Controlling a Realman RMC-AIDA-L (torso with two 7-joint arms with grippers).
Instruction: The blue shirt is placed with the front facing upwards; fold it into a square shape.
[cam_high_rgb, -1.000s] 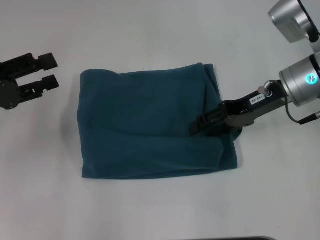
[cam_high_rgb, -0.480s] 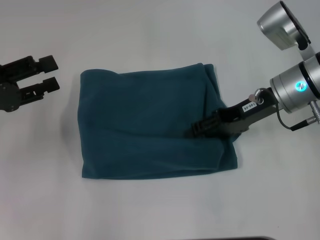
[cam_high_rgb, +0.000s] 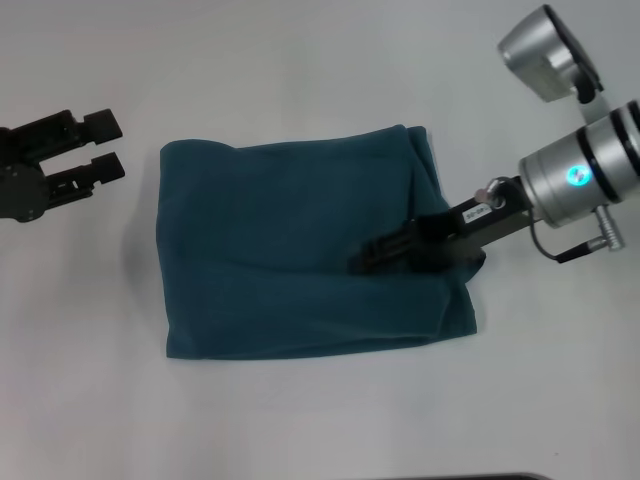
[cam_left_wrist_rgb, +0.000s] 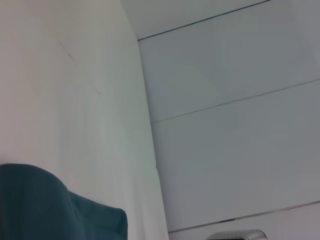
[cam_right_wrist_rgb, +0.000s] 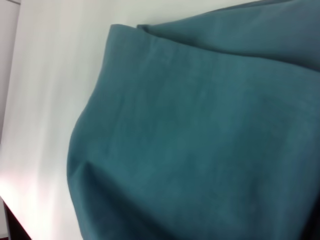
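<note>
Across the middle of the white surface (cam_high_rgb: 300, 420) lies the blue shirt (cam_high_rgb: 290, 260), folded into a rough rectangle with only plain teal cloth showing. Its left edge is fairly straight, its lower edge runs slightly uneven, and its upper right corner bunches into a soft fold. Shallow creases cross the cloth from upper left toward the lower right. The right wrist view shows the same cloth close up (cam_right_wrist_rgb: 200, 140), filling most of the picture, with a layered fold along one edge and the pale surface beside it. A rounded corner of the shirt also shows in the left wrist view (cam_left_wrist_rgb: 45, 210), with the surface running away from it.

Over the shirt's right half reaches the right arm, its silver wrist with a lit blue-green ring off the shirt's right edge. The black right hand (cam_high_rgb: 365, 262) lies low over the cloth, fingertips pointing toward the shirt's middle, at about mid-height of the fold. The fingers are spread wide apart, and they pinch no cloth, dark hand against dark cloth.

Well apart from the shirt, near the left edge of the head view, sits the left hand (cam_high_rgb: 108, 146), level with the shirt's upper left corner. Its two black fingers are spread with a clear gap between them, holding nothing, and it rests clear of the cloth.
</note>
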